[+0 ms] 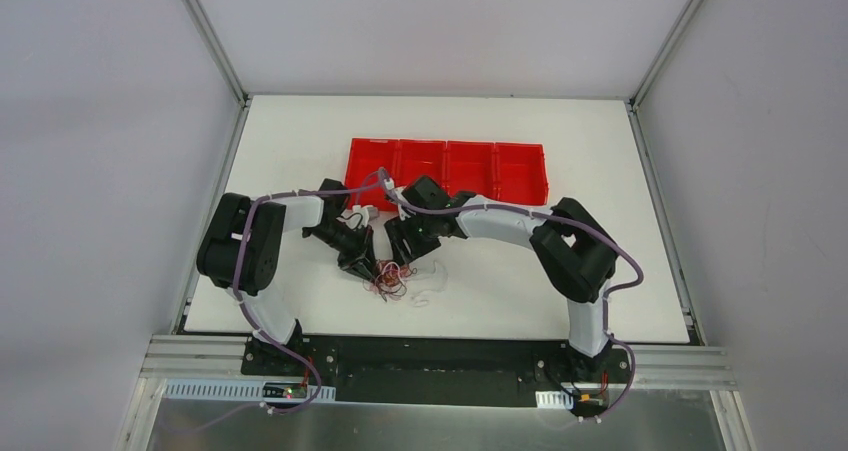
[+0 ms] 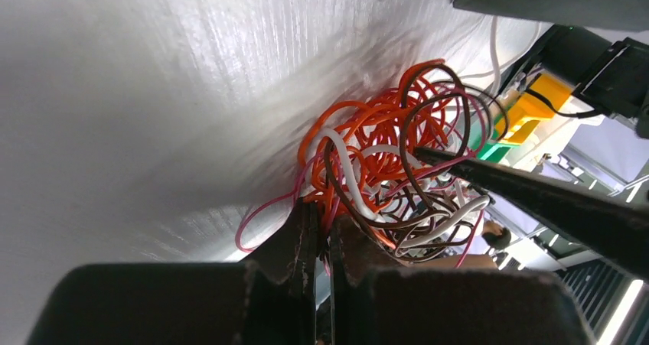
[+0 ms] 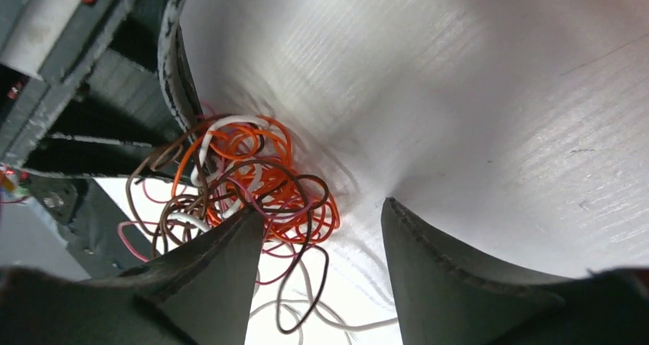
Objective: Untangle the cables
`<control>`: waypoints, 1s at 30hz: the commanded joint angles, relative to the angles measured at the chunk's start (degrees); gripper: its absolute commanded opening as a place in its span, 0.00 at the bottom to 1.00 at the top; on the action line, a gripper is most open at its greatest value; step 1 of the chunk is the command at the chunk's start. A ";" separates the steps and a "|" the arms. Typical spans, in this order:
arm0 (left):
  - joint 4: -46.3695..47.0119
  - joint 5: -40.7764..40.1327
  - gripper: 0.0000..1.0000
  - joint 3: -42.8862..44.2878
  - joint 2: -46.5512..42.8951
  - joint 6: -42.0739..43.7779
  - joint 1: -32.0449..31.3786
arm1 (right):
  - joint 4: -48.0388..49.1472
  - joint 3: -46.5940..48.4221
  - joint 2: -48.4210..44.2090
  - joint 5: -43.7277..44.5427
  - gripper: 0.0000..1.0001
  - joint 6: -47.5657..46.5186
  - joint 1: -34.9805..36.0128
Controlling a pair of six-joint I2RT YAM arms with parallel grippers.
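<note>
Two grippers crowd the tangle of thin orange, brown, white and pink wires on the white table: left gripper clenched on strands, right gripper parted, tangle beside one finger, a few loops inside its gap

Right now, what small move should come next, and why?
Probably close the right gripper: its jaws stand open with a few outer loops of the cables between them, while the left gripper pinches strands on the tangle's other side, so a second grip would allow pulling apart.
</note>
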 commanded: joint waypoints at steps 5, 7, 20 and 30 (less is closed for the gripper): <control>0.31 0.18 0.00 0.76 0.67 -0.54 1.71 | -8.38 -3.20 -1.17 10.18 0.59 -7.99 5.75; 0.69 1.41 0.00 0.48 0.46 -1.01 2.18 | -7.26 -4.90 -2.10 12.70 0.55 -7.51 5.79; 0.93 1.67 0.00 -2.46 -4.29 -0.69 5.47 | -10.33 -5.51 -3.95 21.07 0.00 -8.04 0.18; -6.26 -1.95 0.00 2.34 -10.00 1.84 10.36 | -18.80 -15.22 -21.05 23.16 0.00 -11.39 -10.82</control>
